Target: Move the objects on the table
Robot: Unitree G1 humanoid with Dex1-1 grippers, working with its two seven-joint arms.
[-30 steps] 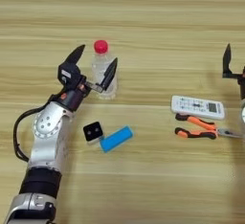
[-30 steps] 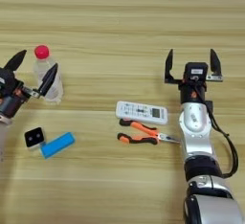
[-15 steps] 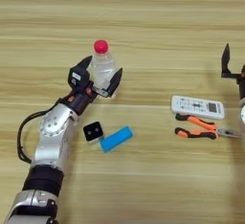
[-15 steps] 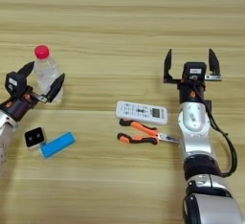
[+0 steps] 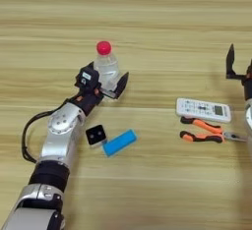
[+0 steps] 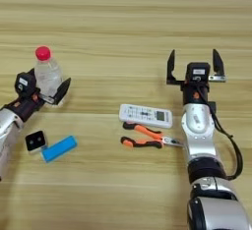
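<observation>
Evenly and brightly lit from above, warm in tone. Soft, short shadows under the bottle (image 5: pixel 107 66), beside the block (image 5: pixel 119 142) and below the pliers (image 6: pixel 147 136); a faint grey shade on the table (image 5: pixel 147 22) near the right pincer (image 6: pixel 193 68). No hard glare, only a pale sheen on the bottle's clear wall. Slightly soft throughout, wood grain smeared into streaks, fine print on the remote (image 6: pixel 145 115) unreadable. Left pincer (image 5: pixel 104 83) edges a little blurred. No marked bending of lines toward the borders.
</observation>
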